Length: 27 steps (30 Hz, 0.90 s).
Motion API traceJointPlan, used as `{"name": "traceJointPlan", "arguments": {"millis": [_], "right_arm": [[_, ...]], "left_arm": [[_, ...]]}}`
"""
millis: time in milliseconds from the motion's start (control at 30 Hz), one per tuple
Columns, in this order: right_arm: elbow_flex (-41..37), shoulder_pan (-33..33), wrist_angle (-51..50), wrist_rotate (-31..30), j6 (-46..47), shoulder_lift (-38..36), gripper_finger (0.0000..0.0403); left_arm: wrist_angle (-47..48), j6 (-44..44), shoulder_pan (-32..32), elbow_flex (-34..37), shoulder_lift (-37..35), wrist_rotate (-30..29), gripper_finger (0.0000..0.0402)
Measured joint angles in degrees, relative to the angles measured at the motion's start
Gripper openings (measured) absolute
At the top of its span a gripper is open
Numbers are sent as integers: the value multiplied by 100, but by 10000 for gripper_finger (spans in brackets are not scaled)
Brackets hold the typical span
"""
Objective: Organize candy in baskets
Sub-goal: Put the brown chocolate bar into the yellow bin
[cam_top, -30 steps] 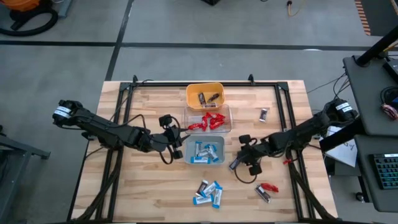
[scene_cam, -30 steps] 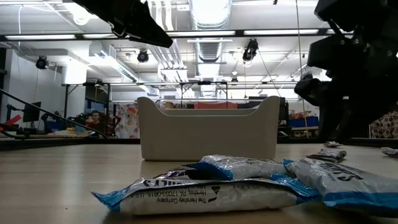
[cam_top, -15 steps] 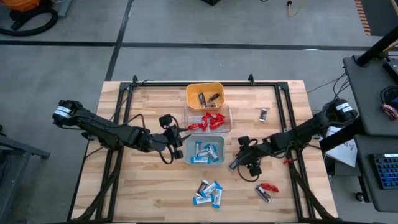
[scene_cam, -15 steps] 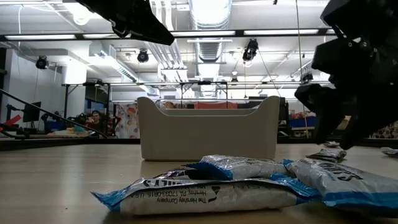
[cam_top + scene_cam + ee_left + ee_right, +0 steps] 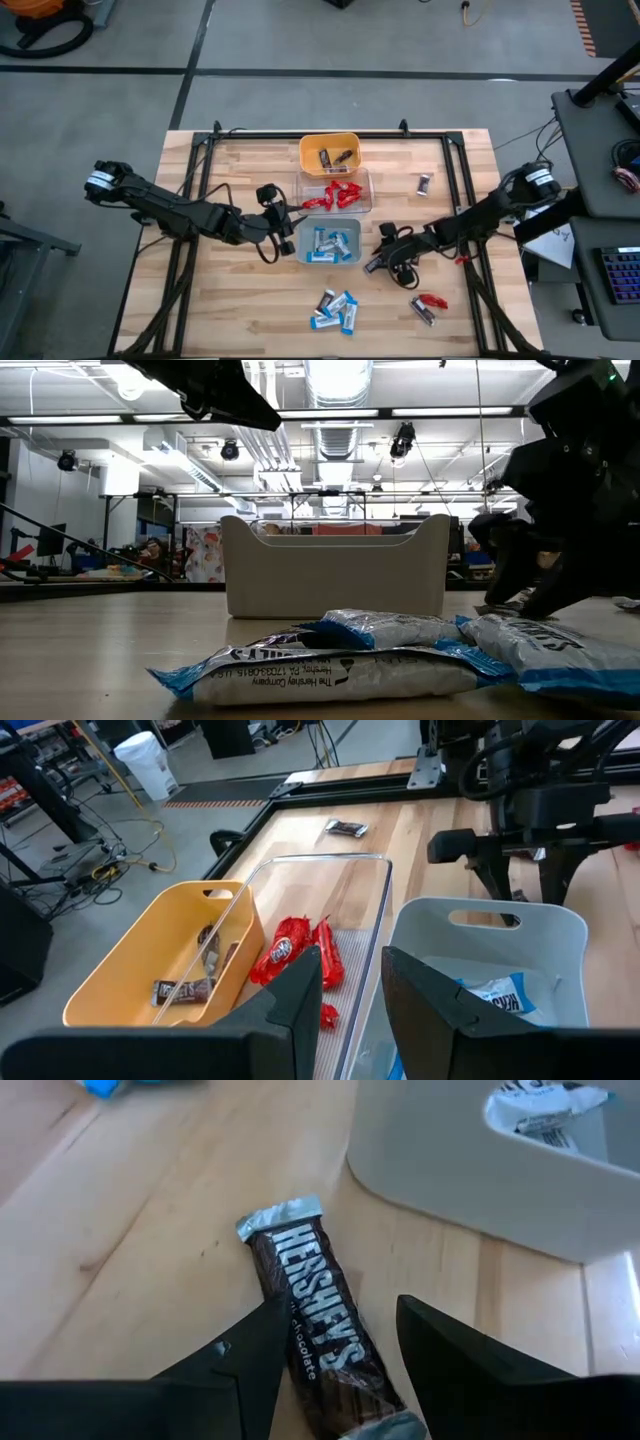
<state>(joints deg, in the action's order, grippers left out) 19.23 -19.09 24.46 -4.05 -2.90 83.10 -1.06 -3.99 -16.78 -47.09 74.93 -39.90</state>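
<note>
Leftmost, left gripper (image 5: 283, 222) hovering beside the baskets, fingers (image 5: 300, 1000) parted a little, nothing between them. Then three baskets in a far-to-near row at mid table: yellow basket (image 5: 329, 154) with dark brown bars, clear basket (image 5: 335, 193) with red candy (image 5: 336, 195), grey-blue basket (image 5: 331, 242) with blue-and-white bars. Nearer, loose blue-and-white bars (image 5: 335, 309) on the table (image 5: 240, 310). Right of the grey-blue basket, right gripper (image 5: 377, 261) down at the tabletop, fingers (image 5: 240, 1365) part open on either side of a dark brown Hershey's bar (image 5: 312, 1315) lying flat, not clamped on it. Further right, one red and one dark bar (image 5: 426, 305) near, a lone dark bar (image 5: 424, 184) far.
</note>
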Motion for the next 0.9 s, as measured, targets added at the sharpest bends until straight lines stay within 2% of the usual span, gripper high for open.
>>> {"name": "traceJointPlan", "arguments": {"millis": [200,400,600,900], "right_arm": [[-3,2,533,131,32,740,176],[4,2,676,281,334,1177,113],[-3,2,738,287,336,1095,40],[-16,2,628,313,439,519,28]], "left_arm": [[-2,0,0,0,1,0,91],[-7,-30,-1,0,-1,0,91],[-25,-58,-2,0,-1,1,91],[-27,-83,0,0,0,1,91]]}}
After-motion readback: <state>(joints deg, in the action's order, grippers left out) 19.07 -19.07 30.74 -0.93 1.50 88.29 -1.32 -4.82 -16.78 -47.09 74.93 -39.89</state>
